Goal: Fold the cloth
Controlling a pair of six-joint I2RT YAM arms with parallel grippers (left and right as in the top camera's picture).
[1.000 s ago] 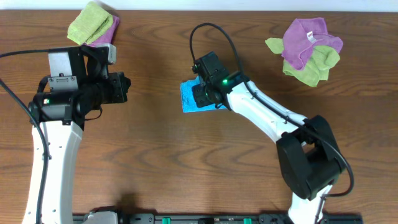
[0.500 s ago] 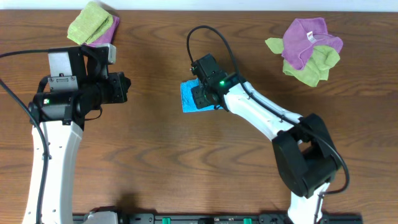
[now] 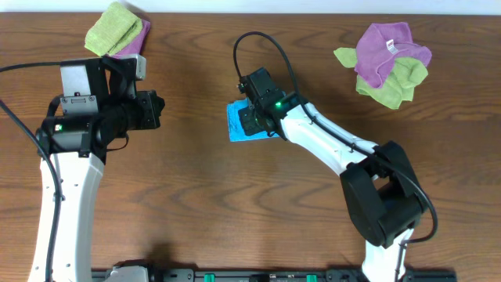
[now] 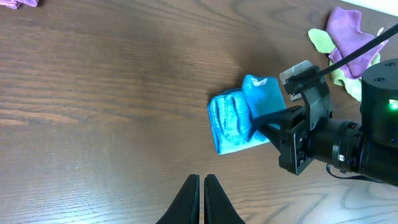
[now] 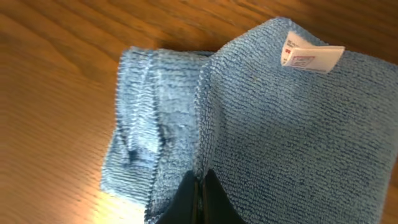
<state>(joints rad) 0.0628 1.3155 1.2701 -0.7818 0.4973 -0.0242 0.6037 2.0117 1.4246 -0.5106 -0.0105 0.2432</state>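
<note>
right end effector (image 5: 199,179): fingers squeezed together, basically no gap, tips down on the cloth right at the edge of its top layer. honestly can't tell if any fabric is nipped between them

the cloth (image 5: 267,124): directly under the right end effector, lying folded on the counter (image 3: 196,196). top layer spreads out ahead of the tips and off to one side, and a ribbed lower layer pokes out past it on the other side

white tag (image 5: 309,55): sits on the top layer, out ahead of the right fingertips

left end effector (image 4: 201,182): closed up too, only a hairline between the fingers, nothing in it. hangs over bare wood with the cloth well ahead of it

folded green and purple pair (image 3: 117,30): near the left end effector, toward the far edge of the counter

crumpled purple and green heap (image 3: 387,59): well apart from the right end effector, off to its side
</note>
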